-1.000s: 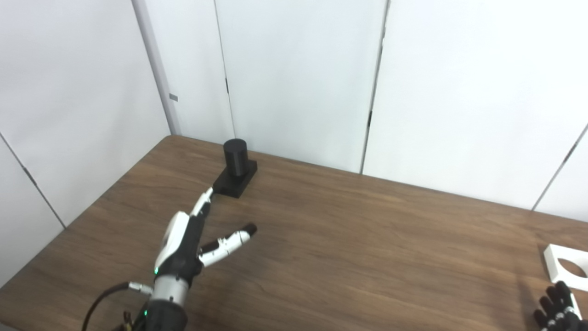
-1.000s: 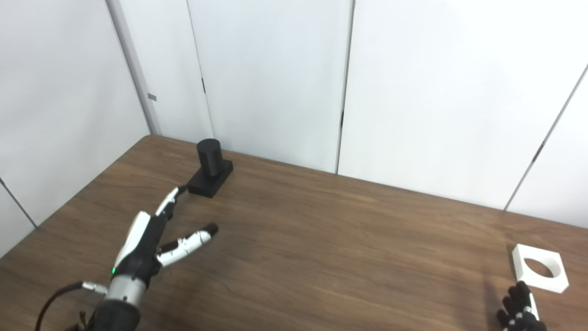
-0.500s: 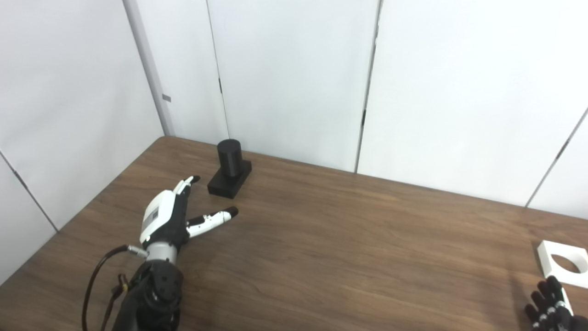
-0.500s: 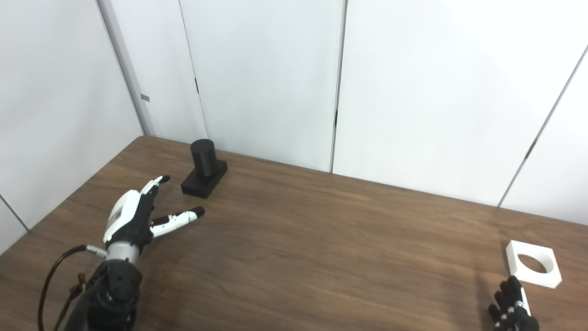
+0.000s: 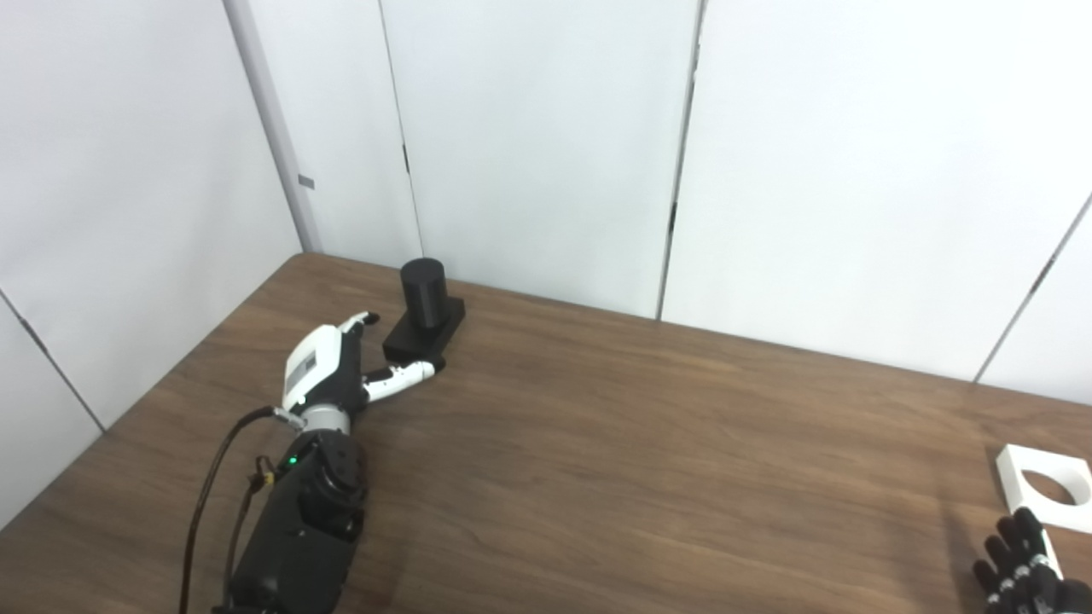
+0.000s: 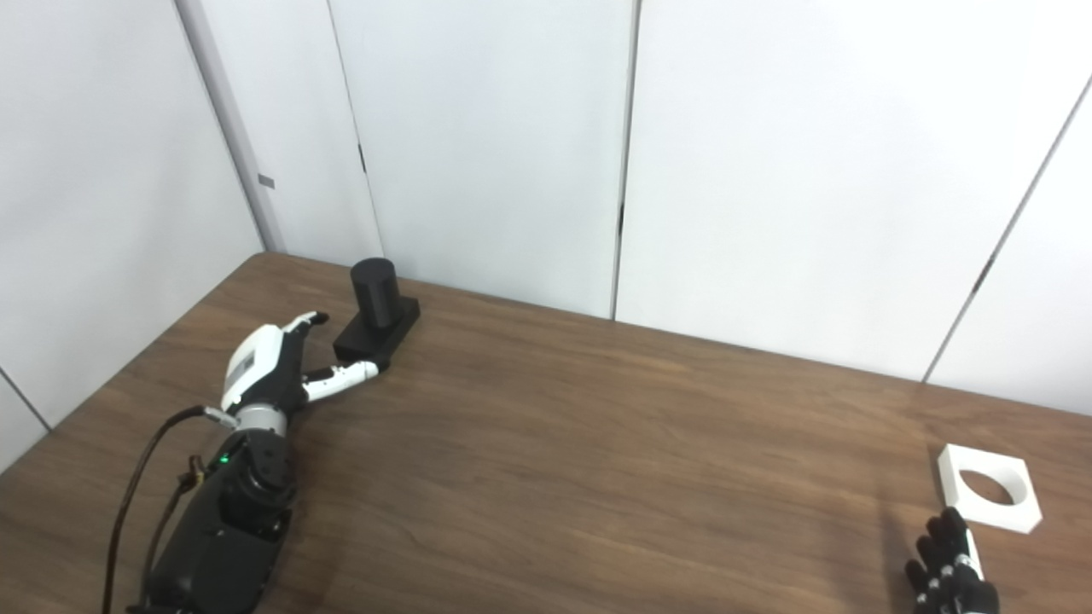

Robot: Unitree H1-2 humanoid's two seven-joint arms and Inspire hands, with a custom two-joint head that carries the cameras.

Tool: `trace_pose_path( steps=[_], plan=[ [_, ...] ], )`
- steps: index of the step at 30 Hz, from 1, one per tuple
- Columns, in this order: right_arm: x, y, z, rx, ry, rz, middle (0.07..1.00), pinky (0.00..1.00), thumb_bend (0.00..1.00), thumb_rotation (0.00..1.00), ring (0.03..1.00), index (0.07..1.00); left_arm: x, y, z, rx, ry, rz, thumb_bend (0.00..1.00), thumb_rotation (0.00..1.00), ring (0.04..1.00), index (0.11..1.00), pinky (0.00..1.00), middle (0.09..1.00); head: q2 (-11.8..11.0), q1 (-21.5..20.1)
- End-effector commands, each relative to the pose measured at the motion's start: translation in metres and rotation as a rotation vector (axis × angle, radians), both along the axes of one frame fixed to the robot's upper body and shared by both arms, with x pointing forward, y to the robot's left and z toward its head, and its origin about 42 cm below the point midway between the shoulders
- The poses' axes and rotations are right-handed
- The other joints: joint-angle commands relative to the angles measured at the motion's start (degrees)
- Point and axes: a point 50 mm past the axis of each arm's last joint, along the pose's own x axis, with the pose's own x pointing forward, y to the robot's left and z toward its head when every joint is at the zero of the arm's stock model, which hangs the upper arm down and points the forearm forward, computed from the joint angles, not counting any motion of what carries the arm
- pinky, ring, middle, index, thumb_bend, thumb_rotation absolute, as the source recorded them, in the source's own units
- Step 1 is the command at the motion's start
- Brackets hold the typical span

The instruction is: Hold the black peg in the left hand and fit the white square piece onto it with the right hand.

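Two robot hands: left [image 5: 328, 375] open beside black peg [image 5: 424, 294]; right [image 6: 951, 578] fingers spread near white square piece [image 6: 990, 499].

Brown wooden table [image 5: 648, 443], black peg [image 5: 424, 294] far left, white square piece [image 5: 1045, 488] right edge

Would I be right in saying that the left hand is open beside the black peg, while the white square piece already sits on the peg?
Not quite: the white square piece lies flat on the table at the far right, as the right eye view shows. The left hand is indeed open beside the black peg.
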Motion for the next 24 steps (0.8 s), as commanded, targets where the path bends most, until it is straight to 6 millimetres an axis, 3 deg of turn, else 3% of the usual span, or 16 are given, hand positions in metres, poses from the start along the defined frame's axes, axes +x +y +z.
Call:
trace_pose_path(
  steps=[1, 24],
  plan=[
    [-0.035, -0.001, -0.010, 0.012, 0.051, -0.022, 1.000, 1.00, 0.68, 1.00, 1.000, 1.000, 0.020, 0.007, 0.033, 0.077, -0.085, 0.004, 0.96, 0.58, 0.924, 0.885, 0.82, 0.935, 0.04, 0.05],
    [-0.038, -0.002, -0.008, -0.019, 0.049, -0.032, 0.979, 1.00, 0.68, 1.00, 1.000, 1.000, 0.046, 0.010, 0.019, 0.218, 0.011, -0.011, 0.96, 0.65, 0.951, 0.856, 0.93, 0.931, 0.31, -0.32]
  ],
)
